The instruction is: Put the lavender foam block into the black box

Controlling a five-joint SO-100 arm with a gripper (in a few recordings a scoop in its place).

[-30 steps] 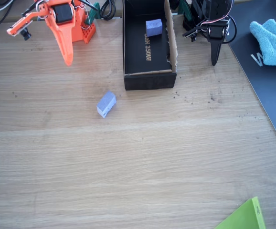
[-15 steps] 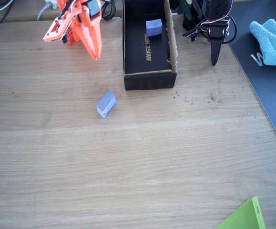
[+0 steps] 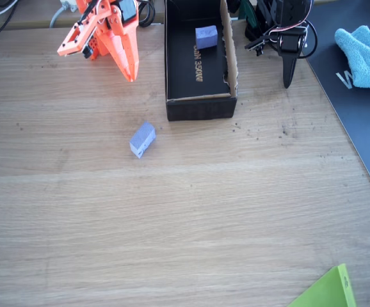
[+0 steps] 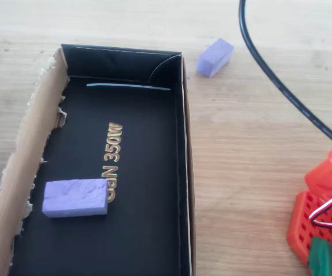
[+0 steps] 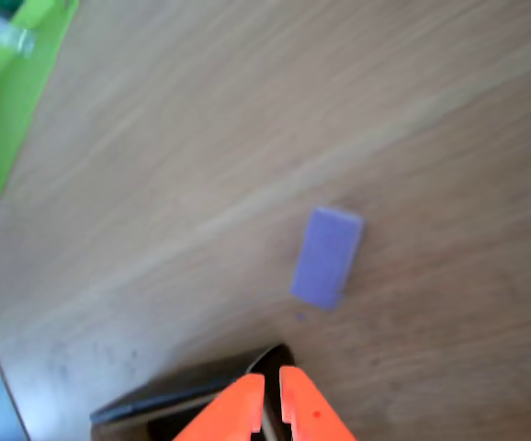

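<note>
The lavender foam block (image 3: 142,139) lies on the wooden table, in front of and to the left of the black box (image 3: 201,109). It also shows beside the box's far corner in the overhead view (image 4: 215,57) and ahead of the fingers in the wrist view (image 5: 327,256). My orange gripper (image 3: 131,75) hangs shut and holds nothing, pointing down just left of the box and well behind the block. The wrist view has its fingertips (image 5: 272,381) pressed close together above a box corner. The black box (image 4: 184,144) holds a second lavender block (image 4: 75,197) near its "350W" lettering.
A dark mat (image 3: 358,115) with a blue cloth (image 3: 364,54) covers the table's right side. A green object (image 3: 326,291) sits at the bottom right edge. The orange arm base (image 4: 321,230) and a black cable (image 4: 281,86) stand beside the box.
Since a second ago the arm has swung right, bringing the gripper close to the box's left wall. It has hardly moved in the last half second. Both blocks stayed put.
</note>
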